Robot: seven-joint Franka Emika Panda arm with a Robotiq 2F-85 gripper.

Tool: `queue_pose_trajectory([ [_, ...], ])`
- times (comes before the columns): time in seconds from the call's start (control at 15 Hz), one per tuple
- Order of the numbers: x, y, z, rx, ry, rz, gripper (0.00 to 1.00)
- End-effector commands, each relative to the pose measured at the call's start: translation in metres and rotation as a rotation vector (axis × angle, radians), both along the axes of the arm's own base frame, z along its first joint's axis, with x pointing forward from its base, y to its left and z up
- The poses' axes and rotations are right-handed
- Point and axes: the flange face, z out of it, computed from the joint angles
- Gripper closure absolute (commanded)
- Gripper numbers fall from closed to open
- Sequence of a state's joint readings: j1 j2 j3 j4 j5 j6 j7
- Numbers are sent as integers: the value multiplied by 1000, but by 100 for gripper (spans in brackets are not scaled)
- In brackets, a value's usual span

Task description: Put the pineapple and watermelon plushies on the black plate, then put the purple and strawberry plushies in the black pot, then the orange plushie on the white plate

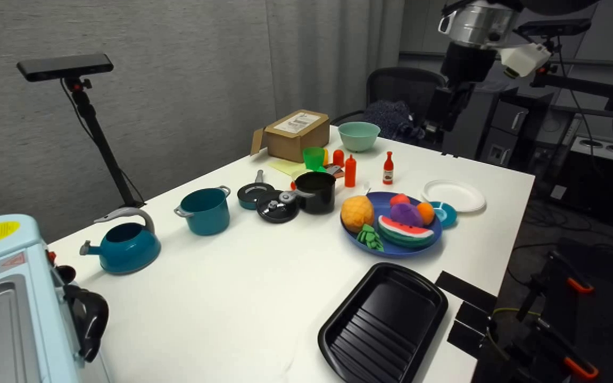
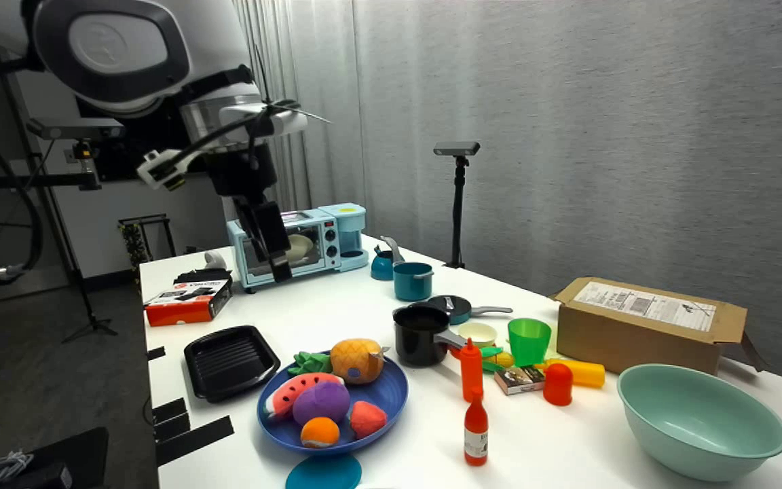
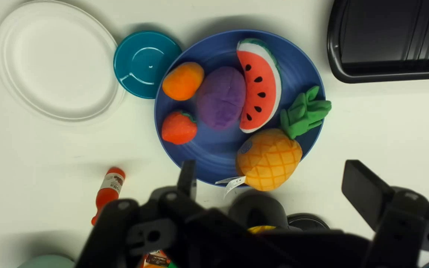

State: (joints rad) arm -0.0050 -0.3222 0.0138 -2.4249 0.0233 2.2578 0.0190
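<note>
Pineapple plushie [image 3: 270, 160] lies on the blue plate [image 3: 214, 154] with the other four plushies; none delivered yet, so it goes first, by my reading. Table [image 1: 205, 319] carries a black ribbed tray [image 1: 386, 314], likely the task's black plate, just beside the blue plate; white plate [image 3: 58, 61] off the opposite side, a small teal disc [image 3: 143, 65] between; black pot [image 2: 421, 343] near.

Tool [image 3: 276, 184] wide, nothing held. Pineapple lies lower down; in the wrist view nearly midway between the fingers [image 3: 363, 193]. Long axis slants from body to leaves [image 3: 305, 111], oblique to the closing line, so a small wrist turn may help. Round body looks soft; should grip easily. Sideways shift needed: can't tell.

Finger spread reads only in the wrist view. Both exterior views give what it doesn't: the tool hangs well above the table. Pot shows mostly whole there, part-hidden behind the tool in the wrist view.

Watermelon plushie [image 3: 257, 89] against the purple plushie [image 3: 220, 98]; contact with pineapple, can't tell. Last and least: strawberry plushie [image 3: 179, 128] and orange plushie [image 3: 183, 81], by the rim farther from the tray.
</note>
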Motion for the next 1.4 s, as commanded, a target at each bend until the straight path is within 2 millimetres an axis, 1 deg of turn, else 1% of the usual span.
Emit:
queue_pose_trajectory([
  [0.0, 10, 1, -7, 1, 13, -3, 0],
  [0.07, 17, 1, -15, 1, 26, -4, 0],
  [0.13, 18, 1, -19, 1, 35, -4, 0],
  [0.33, 16, 1, -14, 1, 24, -4, 0],
  [0.4, 15, -3, -12, 8, 14, -38, 0],
  [0.6, 26, -12, -18, 16, 9, -97, 0],
  [0.8, 51, -12, -34, 31, 20, -150, 0],
  [1.13, 92, -1, -66, 47, 19, -209, 0],
  [1.33, 114, 7, -90, 67, 28, -302, 0],
])
